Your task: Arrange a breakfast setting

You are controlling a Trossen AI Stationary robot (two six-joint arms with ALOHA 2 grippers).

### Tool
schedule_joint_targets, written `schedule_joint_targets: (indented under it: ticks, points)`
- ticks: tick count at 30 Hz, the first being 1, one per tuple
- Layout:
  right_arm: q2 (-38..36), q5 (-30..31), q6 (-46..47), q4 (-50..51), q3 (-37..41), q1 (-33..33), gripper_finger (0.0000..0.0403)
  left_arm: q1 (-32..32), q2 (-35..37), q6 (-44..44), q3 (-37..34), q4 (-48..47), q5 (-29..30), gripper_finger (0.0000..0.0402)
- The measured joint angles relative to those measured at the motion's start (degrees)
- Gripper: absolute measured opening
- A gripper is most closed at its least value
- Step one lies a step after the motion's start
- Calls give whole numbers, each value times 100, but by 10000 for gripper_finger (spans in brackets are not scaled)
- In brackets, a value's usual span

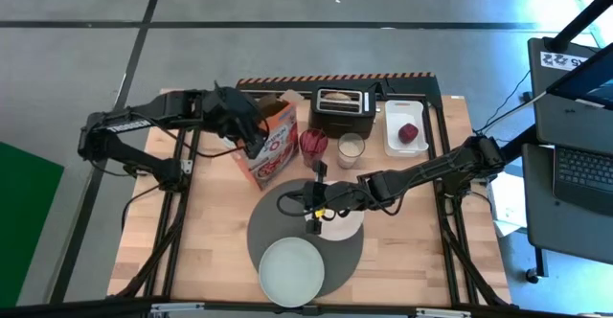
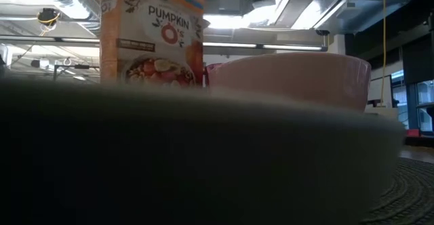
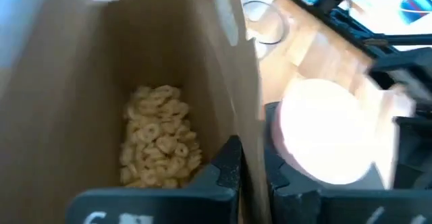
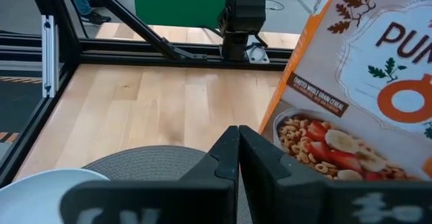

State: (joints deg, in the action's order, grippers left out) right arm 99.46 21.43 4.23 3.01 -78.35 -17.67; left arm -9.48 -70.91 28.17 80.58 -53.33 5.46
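The dark-grey placemat (image 1: 287, 220) lies at the table's near middle. The pale plate (image 1: 292, 270) rests on its near edge and fills the low view's foreground (image 2: 169, 164). The white bowl (image 1: 347, 222) stands on the mat's right part and also shows in the low view (image 2: 291, 76). My left gripper (image 1: 251, 131) is shut on an orange cereal box (image 1: 271, 146). My right gripper (image 1: 305, 201) is shut and empty over the mat, left of the bowl. The small dark thing (image 1: 311, 225) by the bowl is part of my right gripper. My left gripper holds the cereal box by one wall at its open top (image 3: 248, 136), with one finger (image 3: 223, 166) inside the box and the other (image 3: 287, 180) outside. The fingers come from above. The box is tilted, its open top well back from the bowl; its bottom edge shows in the high view.
A black toaster (image 1: 345, 109) with toast stands at the far edge. To its right is a white tray (image 1: 407, 131) holding a red thing. A glass of milk (image 1: 351, 150) and a red cup (image 1: 313, 144) stand between the toaster and the mat. Bare wood lies to the left.
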Motion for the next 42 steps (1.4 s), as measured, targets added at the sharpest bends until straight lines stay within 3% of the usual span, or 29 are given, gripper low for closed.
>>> schedule_joint_targets:
  ticks: [17,23,31,42]
  points:
    - [0,128,-11,4,0,0,14,144,68,-138,-2,274,-254,165]
    - [0,172,-11,-6,0,0,14,330,126,-597,252,270,203,187]
    - [0,184,-13,-11,0,0,14,462,135,-1293,1534,158,928,200]
    - [0,216,-12,-15,0,2,14,626,135,-2090,2937,211,1112,201]
